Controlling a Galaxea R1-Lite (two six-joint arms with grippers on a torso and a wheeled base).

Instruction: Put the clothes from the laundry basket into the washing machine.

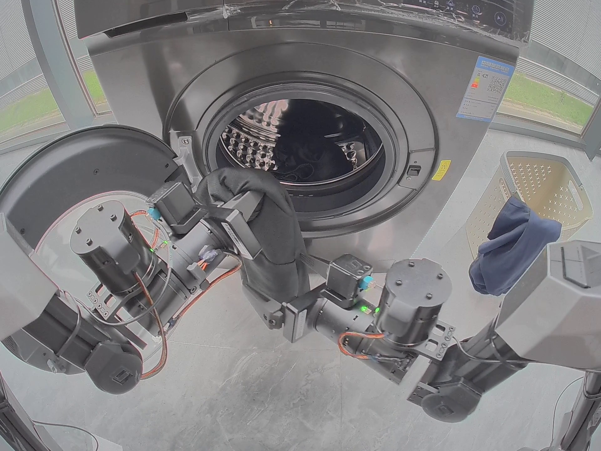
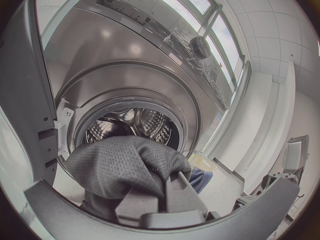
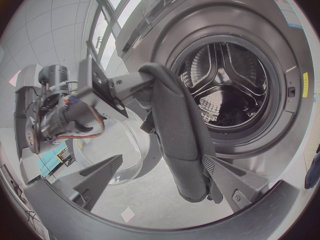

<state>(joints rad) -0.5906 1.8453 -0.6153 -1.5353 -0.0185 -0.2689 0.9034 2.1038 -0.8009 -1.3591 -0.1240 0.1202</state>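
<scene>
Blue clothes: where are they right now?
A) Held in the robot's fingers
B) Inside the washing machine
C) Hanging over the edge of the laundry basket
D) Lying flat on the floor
C: the blue clothes hang draped over the front rim of the laundry basket, off to the right of the machine.

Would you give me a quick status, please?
Left gripper shut on black garment before drum opening. Right gripper open at its lower end. Washer door open.
</scene>
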